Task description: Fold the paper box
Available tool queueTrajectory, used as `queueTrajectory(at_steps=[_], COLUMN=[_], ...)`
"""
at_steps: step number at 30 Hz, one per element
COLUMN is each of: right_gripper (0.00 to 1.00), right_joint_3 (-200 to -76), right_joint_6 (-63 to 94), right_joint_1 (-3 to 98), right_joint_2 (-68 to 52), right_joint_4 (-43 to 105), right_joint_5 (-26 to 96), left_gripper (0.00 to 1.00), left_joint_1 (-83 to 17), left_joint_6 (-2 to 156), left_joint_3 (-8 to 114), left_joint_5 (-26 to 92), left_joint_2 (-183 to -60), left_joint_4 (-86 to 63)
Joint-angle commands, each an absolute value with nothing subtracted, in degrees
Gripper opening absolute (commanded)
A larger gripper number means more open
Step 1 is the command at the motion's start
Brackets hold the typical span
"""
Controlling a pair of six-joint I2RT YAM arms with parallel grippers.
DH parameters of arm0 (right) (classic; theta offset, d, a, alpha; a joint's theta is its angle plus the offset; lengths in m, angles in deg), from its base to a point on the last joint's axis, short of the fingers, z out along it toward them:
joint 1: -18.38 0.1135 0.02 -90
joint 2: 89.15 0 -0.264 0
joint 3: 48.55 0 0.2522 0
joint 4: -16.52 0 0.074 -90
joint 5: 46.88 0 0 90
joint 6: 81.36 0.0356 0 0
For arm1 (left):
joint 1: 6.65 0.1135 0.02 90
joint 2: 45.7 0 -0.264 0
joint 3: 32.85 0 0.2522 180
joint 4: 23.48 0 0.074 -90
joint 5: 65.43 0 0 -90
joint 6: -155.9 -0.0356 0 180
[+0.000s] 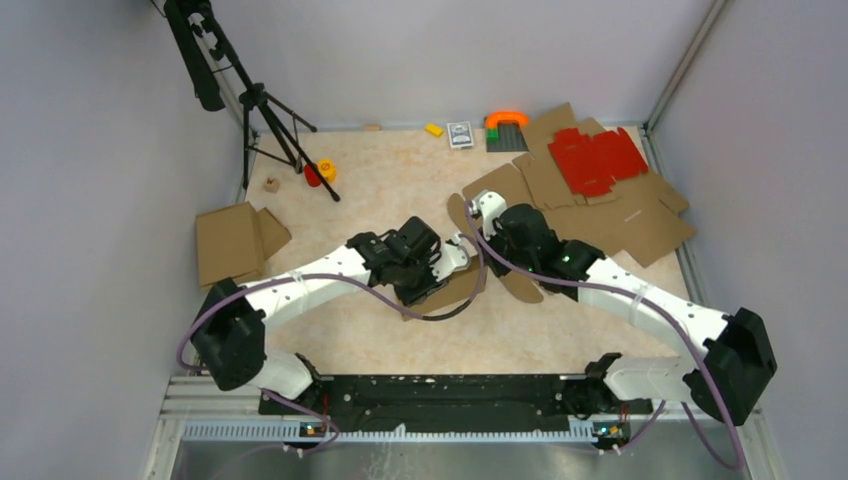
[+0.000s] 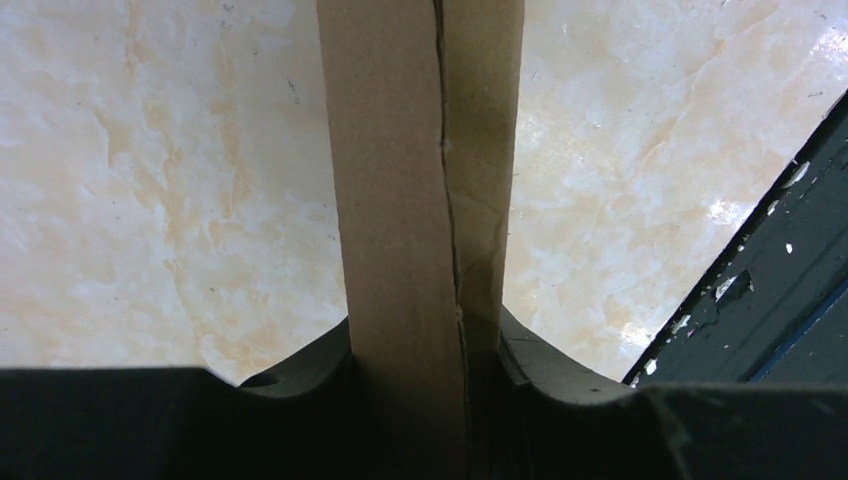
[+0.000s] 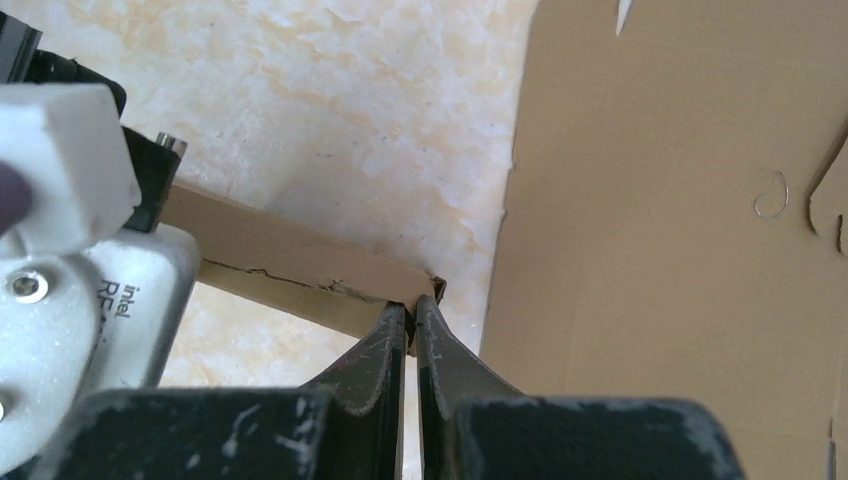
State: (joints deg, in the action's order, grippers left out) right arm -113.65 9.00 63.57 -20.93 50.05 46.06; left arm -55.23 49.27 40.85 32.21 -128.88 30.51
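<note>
Cardboard paper box (image 2: 400, 180), folded double, sits clamped in the left tool (image 2: 425, 345); the right tool (image 3: 411, 312) pinches its end, likely steadying the crease.

Tripod (image 1: 262, 100) back-L, paper box (image 1: 522, 285) mid-table

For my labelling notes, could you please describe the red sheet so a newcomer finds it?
On the table, look to the far right corner, where flat brown cardboard sheets lie piled. The red sheet rests on top, the only bright red piece there.
</note>
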Motion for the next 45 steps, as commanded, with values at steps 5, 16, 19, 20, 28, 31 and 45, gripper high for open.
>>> queueTrajectory(at_steps=[5, 16, 19, 20, 28, 31, 45], right_gripper=[0.00, 0.00, 0.00, 0.00, 0.00, 0.00, 0.00], right_joint_3=[-121.7, -128.1, -129.6, -130.1, -133.6, -135.5, -140.2], right_joint_6=[12.8, 14.5, 15.4, 15.7, 18.4, 19.2, 23.5], right_joint_1=[64.1, 63.9, 63.7, 63.6, 63.2, 63.2, 62.5], right_joint_2=[-18.5, -15.1, -14.2, -13.8, -11.1, -9.9, -5.7], right_joint_4=[51.5, 57.0, 58.2, 58.6, 60.8, 62.0, 65.6], right_joint_5=[43.4, 40.8, 40.6, 40.4, 40.7, 40.9, 41.3], left_gripper=[0.25, 0.25, 0.25, 0.25, 0.25, 0.24, 0.23], left_joint_1=[-57.0, -57.5, -57.6, -57.7, -58.3, -58.4, -59.3], left_joint_6=[47.5, 47.2, 47.2, 47.2, 47.3, 47.3, 47.5], left_joint_3=[42.1, 42.2, 42.6, 42.7, 43.7, 43.8, 44.2], left_joint_5=[29.6, 29.8, 29.7, 29.7, 29.3, 29.1, 28.7], left_joint_2=[-131.7, -132.0, -132.3, -132.5, -133.6, -133.9, -134.7], left_joint_4=[29.9, 30.2, 30.3, 30.3, 30.7, 31.0, 31.3])
